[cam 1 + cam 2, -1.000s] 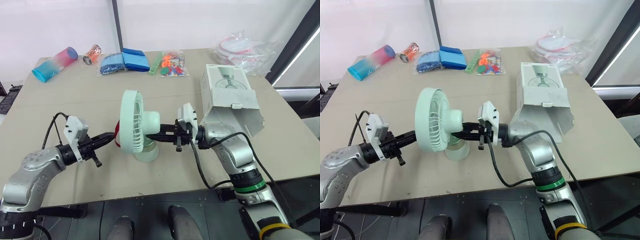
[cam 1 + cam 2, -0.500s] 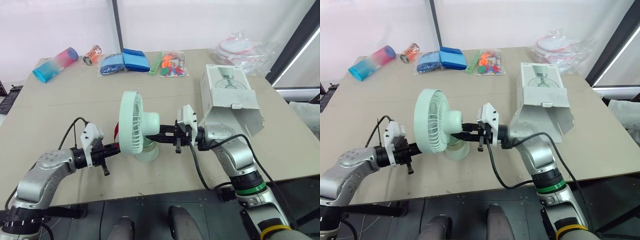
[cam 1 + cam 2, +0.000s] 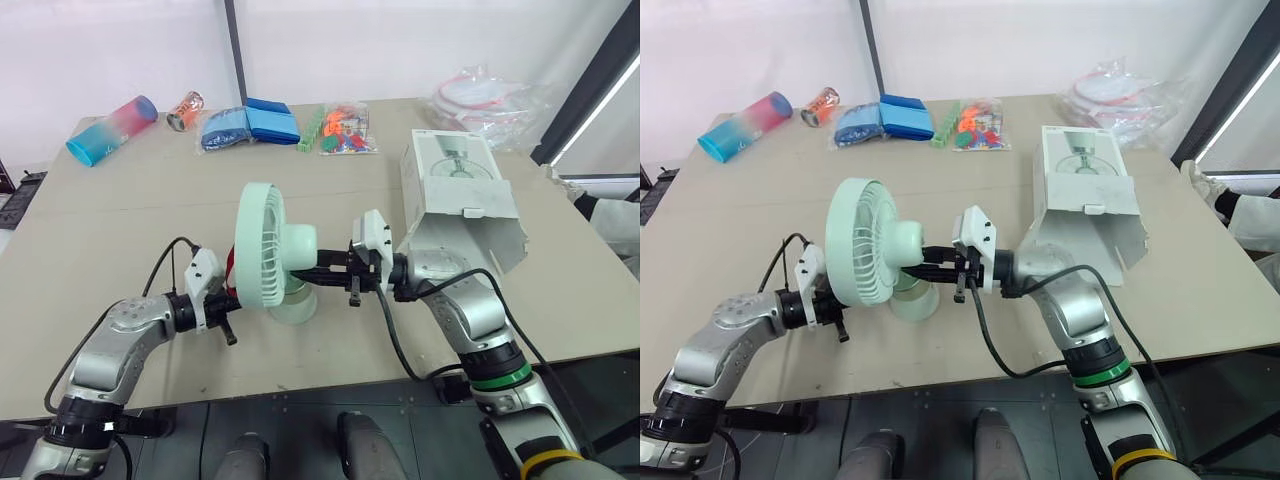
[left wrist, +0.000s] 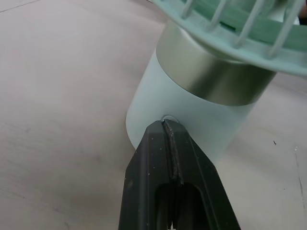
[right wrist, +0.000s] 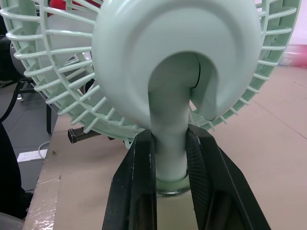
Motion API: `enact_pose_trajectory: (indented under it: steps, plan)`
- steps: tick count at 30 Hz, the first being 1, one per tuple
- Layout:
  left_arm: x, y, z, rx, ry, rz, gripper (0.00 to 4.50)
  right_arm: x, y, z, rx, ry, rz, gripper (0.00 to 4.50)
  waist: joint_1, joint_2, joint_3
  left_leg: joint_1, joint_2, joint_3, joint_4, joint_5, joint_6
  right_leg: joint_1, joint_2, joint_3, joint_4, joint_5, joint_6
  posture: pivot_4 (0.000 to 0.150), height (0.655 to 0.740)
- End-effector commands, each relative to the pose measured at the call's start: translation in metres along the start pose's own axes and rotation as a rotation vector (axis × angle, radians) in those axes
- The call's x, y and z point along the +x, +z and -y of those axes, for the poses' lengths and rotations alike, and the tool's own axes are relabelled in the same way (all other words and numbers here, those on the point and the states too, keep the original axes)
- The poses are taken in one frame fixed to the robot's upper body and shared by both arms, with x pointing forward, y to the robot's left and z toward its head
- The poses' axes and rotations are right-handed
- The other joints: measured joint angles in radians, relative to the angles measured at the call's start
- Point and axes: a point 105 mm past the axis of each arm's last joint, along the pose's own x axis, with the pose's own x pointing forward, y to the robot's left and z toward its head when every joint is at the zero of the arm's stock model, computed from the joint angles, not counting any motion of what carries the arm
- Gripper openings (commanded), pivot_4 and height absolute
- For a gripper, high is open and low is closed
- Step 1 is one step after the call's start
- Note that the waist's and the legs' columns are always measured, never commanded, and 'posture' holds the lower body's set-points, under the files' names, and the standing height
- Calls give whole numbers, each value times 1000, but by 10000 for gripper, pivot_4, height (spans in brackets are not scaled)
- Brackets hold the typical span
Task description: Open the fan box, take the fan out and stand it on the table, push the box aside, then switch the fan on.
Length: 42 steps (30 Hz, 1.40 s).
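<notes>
The mint-green fan (image 3: 262, 250) stands upright mid-table on its round base (image 3: 292, 305). My right gripper (image 5: 169, 139) is shut on the fan's neck just above the base, one black finger (image 5: 139, 167) on each side; it reaches in from the right (image 3: 318, 270). My left gripper (image 4: 166, 125) is shut, its joined tips touching the pale side of the base below the metal band (image 4: 211, 72); it comes in low from the left (image 3: 232, 296). The white fan box (image 3: 460, 195) lies to the right with its open flap toward me.
Along the table's far edge lie a pink-and-blue bottle (image 3: 110, 128), a can (image 3: 184, 108), blue packets (image 3: 250, 122) and a bag of coloured pieces (image 3: 340, 128). A crumpled plastic bag (image 3: 490, 95) sits behind the box. A person's hand (image 3: 1210, 185) shows at the right edge.
My left gripper has moved right and down until its tips meet the fan's base. The right gripper and fan have stayed put. A person's hand has come in at the right edge.
</notes>
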Motion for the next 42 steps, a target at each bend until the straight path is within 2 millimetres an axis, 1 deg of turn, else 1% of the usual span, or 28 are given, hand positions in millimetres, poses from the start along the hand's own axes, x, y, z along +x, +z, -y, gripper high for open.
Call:
enact_pose_trajectory:
  steps: [1,13,28,42]
  plan:
    - [3,9,4,33,-26,26,177,3,7,-5,-36,16,4,2949,0,0,0,0,0,0,0,0,0,0,0,0,0,0,0,1500,7400]
    - [6,10,12,23,-68,24,177,6,6,-5,-32,11,3,2949,0,0,0,0,0,0,0,0,0,0,0,0,0,0,0,1500,7400]
    - [6,16,14,26,-75,37,177,6,4,-5,-27,15,0,2949,0,0,0,0,0,0,0,0,0,0,0,0,0,0,0,1500,7400]
    - [6,17,14,30,-76,37,177,7,4,-5,-26,22,1,2949,0,0,0,0,0,0,0,0,0,0,0,0,0,0,0,1500,7400]
